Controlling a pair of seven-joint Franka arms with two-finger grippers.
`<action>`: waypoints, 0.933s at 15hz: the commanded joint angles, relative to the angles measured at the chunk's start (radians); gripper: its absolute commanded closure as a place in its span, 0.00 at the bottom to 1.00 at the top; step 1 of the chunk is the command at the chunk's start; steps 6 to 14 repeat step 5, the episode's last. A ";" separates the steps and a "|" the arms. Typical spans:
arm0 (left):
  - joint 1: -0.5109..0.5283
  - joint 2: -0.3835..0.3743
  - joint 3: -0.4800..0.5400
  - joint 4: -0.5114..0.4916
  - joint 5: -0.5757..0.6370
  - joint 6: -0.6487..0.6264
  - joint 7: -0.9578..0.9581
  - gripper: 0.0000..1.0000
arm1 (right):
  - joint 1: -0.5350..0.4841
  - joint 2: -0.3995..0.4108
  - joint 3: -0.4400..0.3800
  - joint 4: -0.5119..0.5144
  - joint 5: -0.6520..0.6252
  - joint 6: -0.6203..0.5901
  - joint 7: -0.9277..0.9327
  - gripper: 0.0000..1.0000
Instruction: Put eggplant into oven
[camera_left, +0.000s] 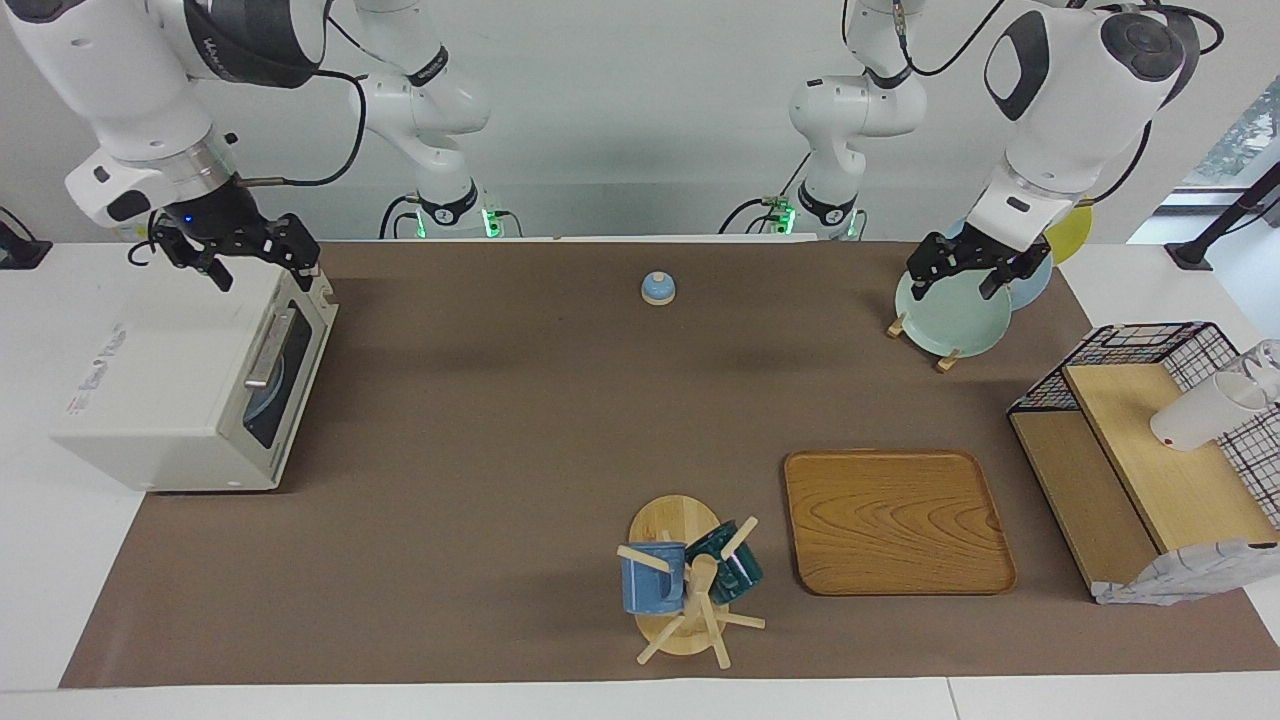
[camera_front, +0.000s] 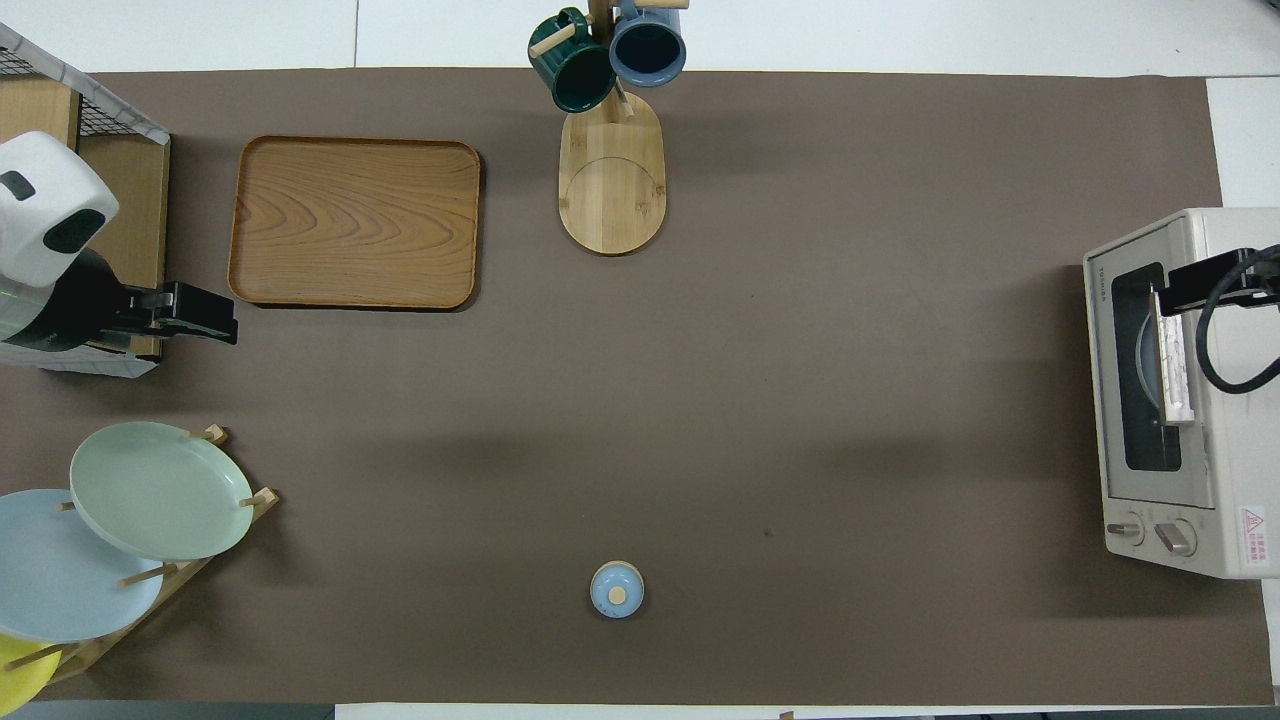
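Eggplant: not located in either view. Nothing dark purple and slender is seen on the desk (camera_left: 500, 420), on the wooden tray (camera_left: 895, 520) or in either tool. Whether it lies inside the oven (camera_left: 160, 400) cannot be told through the dark glass.

Oven: set at the right arm's end of the desk, with the door shut and facing the middle of the desk. The bar handle (camera_left: 268, 348) runs along the door's upper edge.

Right tool (camera_left: 250, 265): held over the top of the oven, toward the corner farther from the robots, just above the door edge. Its fingers are spread apart and nothing is held.

Left tool (camera_left: 962, 280): held between the shelf and the plate rack at the left arm's end, well apart from the oven. Its fingers are apart and empty; this arm is judged to be waiting.

Judgement: the right arm is far the nearer to the oven. With no eggplant in sight, the coming move is taken to turn on the door handle, which lies just below that tool.
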 joint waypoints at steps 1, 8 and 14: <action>0.014 -0.016 -0.010 -0.005 0.021 -0.007 0.003 0.00 | -0.001 -0.007 -0.004 -0.007 0.021 0.007 0.013 0.00; 0.014 -0.016 -0.010 -0.005 0.021 -0.007 0.003 0.00 | -0.001 -0.008 -0.003 -0.009 0.021 0.002 0.013 0.00; 0.014 -0.016 -0.010 -0.005 0.021 -0.007 0.003 0.00 | -0.001 -0.008 -0.003 -0.009 0.021 0.002 0.013 0.00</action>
